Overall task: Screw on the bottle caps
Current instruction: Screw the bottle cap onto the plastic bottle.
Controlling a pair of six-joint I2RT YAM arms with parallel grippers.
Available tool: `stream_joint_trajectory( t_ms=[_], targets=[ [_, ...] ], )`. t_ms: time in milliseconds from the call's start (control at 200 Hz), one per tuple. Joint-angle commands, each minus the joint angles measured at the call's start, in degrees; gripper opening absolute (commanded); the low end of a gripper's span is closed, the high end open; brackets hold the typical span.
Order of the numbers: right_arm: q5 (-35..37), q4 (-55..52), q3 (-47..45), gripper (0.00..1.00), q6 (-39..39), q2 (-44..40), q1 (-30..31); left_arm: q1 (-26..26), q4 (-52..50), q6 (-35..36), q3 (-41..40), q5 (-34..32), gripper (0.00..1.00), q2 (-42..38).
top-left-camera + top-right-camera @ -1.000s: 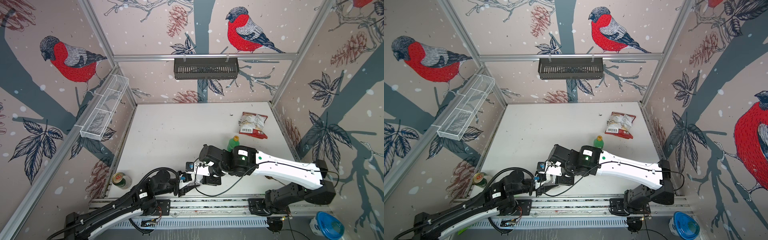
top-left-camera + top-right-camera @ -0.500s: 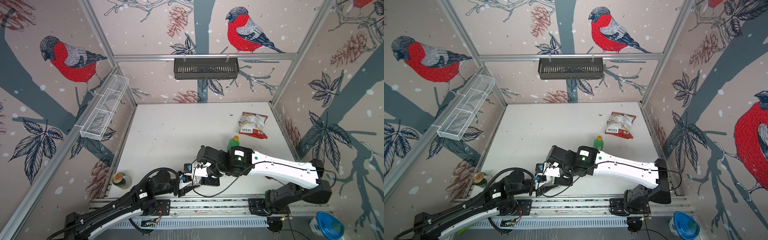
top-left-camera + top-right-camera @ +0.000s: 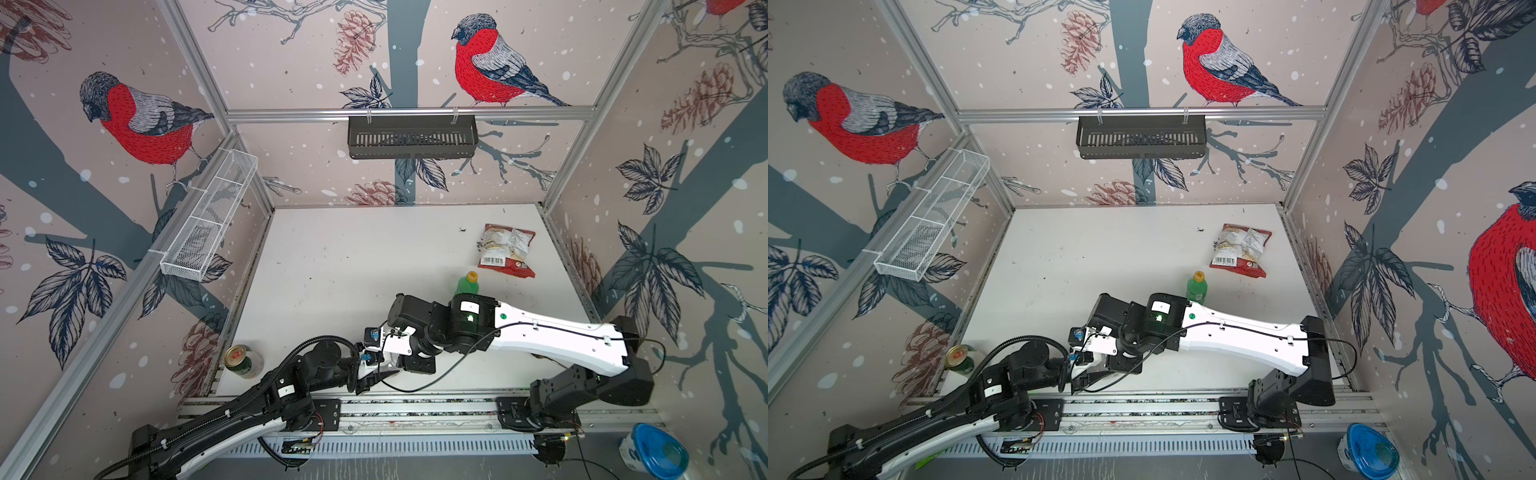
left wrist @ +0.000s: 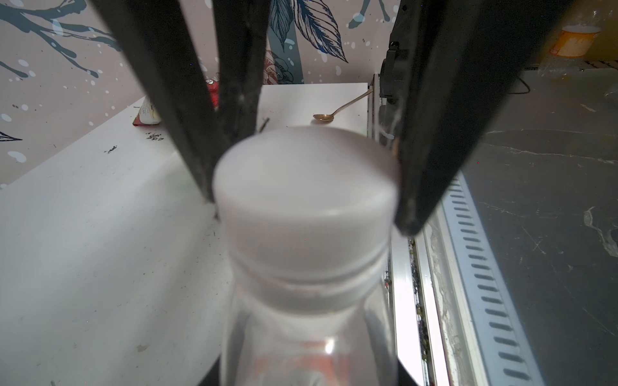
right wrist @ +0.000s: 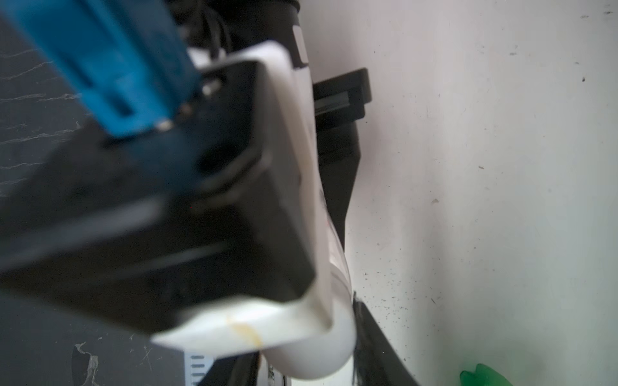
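Green bottle stands upright, clear bottle is held roughly level in the air, one cap each. Left gripper clasps the clear bottle. Right gripper straddles the white cap; I cannot tell whether it grips.

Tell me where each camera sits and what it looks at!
Both top views: high up front, looking down on the table, left arm, right arm, green bottle, snack bag and drink can.
Left wrist: on the left arm, looking along the clear bottle held by the left gripper to its white cap; fingers of the right gripper touch the cap's sides.
Right wrist: on the right arm, looking down past its own finger at the left arm's camera block.
Shared: both wrist views show the white cap.
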Motion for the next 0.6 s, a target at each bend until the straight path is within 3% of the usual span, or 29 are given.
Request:
stream_joint_trajectory(
  t_ms=[0, 595],
  targets=[
    [4.02, -2.2, 0.7, 0.4, 3.48, 0.87, -0.07, -0.02, 2.68, 0.0, 0.14, 0.46, 0.38, -0.2],
    [4.01, 0.89, -0.93, 0.41, 24.88, 2.5, -0.43, -0.02, 2.77, 1.01, 0.38, -2.08, 0.38, -0.67]
  ],
)
